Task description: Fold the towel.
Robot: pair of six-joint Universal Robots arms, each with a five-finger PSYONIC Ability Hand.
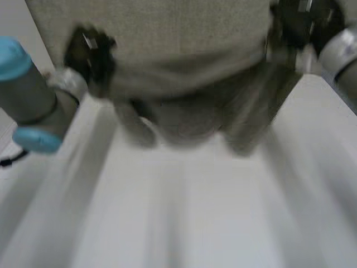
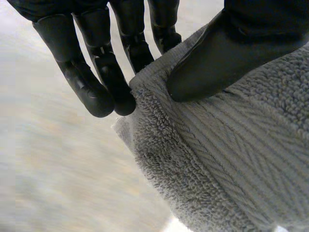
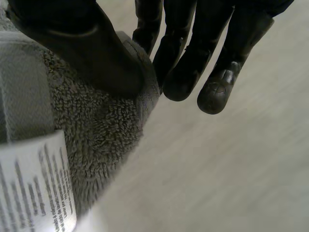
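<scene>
A grey-beige towel (image 1: 184, 50) hangs lifted above the white table (image 1: 189, 212), its lower part drooping toward the surface. My left hand (image 1: 89, 53) holds its left end; in the left wrist view the thumb (image 2: 227, 53) presses the towel (image 2: 231, 159) corner against the fingers (image 2: 96, 87). My right hand (image 1: 304, 25) holds the right end; in the right wrist view the thumb (image 3: 91, 48) pinches the towel (image 3: 101, 121) corner against the fingers (image 3: 193, 63), beside a white care label (image 3: 36, 188).
My left arm (image 1: 28, 95) with its light-blue caps reaches in from the left side of the head view, and my right arm (image 1: 343, 53) from the right. The table's front stretch lies bare under the towel.
</scene>
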